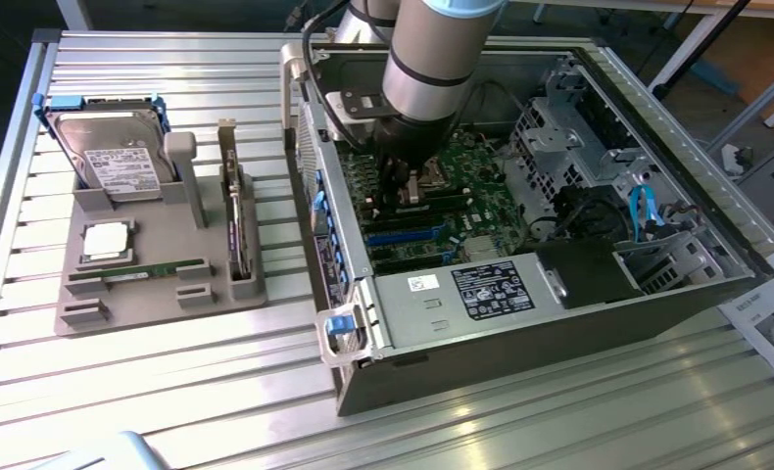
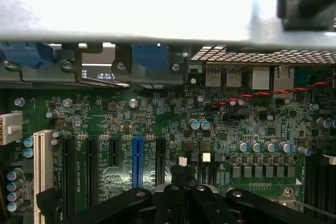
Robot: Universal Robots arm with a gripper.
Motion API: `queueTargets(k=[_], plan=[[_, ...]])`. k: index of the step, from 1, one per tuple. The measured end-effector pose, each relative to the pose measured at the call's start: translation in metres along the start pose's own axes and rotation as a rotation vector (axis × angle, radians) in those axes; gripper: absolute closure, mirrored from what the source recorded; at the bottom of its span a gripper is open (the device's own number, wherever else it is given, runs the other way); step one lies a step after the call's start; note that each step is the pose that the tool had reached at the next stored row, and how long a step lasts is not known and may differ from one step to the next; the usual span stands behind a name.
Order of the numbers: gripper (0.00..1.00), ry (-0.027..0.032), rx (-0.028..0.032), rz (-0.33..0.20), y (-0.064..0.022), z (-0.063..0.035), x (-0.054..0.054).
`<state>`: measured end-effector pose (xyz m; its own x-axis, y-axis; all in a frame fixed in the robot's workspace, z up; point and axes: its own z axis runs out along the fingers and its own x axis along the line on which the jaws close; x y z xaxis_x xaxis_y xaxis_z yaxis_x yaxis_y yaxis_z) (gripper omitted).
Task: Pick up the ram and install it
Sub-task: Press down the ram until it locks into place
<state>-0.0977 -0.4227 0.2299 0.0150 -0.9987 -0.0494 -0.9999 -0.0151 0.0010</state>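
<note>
A grey parts holder (image 1: 152, 264) sits on the slatted table (image 1: 165, 392), a hard drive (image 1: 113, 157) at its 12 o'clock end and one ram (image 1: 139, 271) lying in its slot toward 6 o'clock. At 3 o'clock from the holder, the gripper (image 1: 401, 201), jaws closed, reaches into the open computer case (image 1: 518, 304), low over the green motherboard (image 2: 157, 119).

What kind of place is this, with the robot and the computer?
Probably a workshop or lab for practising computer assembly. An open computer case lies on a slatted metal table, a grey holder keeps spare parts like a hard drive, and the robot arm reaches inside.
</note>
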Motion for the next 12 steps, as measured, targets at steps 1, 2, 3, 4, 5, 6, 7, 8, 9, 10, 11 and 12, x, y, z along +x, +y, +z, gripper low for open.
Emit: queueTargets(k=[1,2,3,4,5,6,7,8,9,10,11,12], plan=[[0.90,0.0002,-0.0001,0.000,0.0000,0.0002,0.000],[0.90,0.0000,0.0000,0.000,0.0000,0.0003,0.000],[0.90,-0.0001,0.0001,0.000,0.0000,0.0002,0.000],[0.90,-0.0006,0.0004,0.000,0.0000,-0.0005,0.000],[0.90,-0.0011,0.0009,0.000,-0.0001,-0.0027,0.000],[0.90,-0.0003,0.0002,0.000,0.0000,-0.0043,0.000],[0.90,-0.0002,0.0001,0.000,0.0000,-0.0072,0.000],[0.90,-0.0001,0.0000,0.000,0.0000,-0.0113,-0.001],[0.90,-0.0001,0.0001,0.000,0.0000,-0.0140,-0.001],[0.90,-0.0002,0.0001,0.000,0.0000,-0.0164,-0.001],[0.90,0.0000,0.0000,0.000,0.0000,-0.0187,-0.001],[0.90,0.0000,0.0000,0.000,0.0000,-0.0214,-0.001]])
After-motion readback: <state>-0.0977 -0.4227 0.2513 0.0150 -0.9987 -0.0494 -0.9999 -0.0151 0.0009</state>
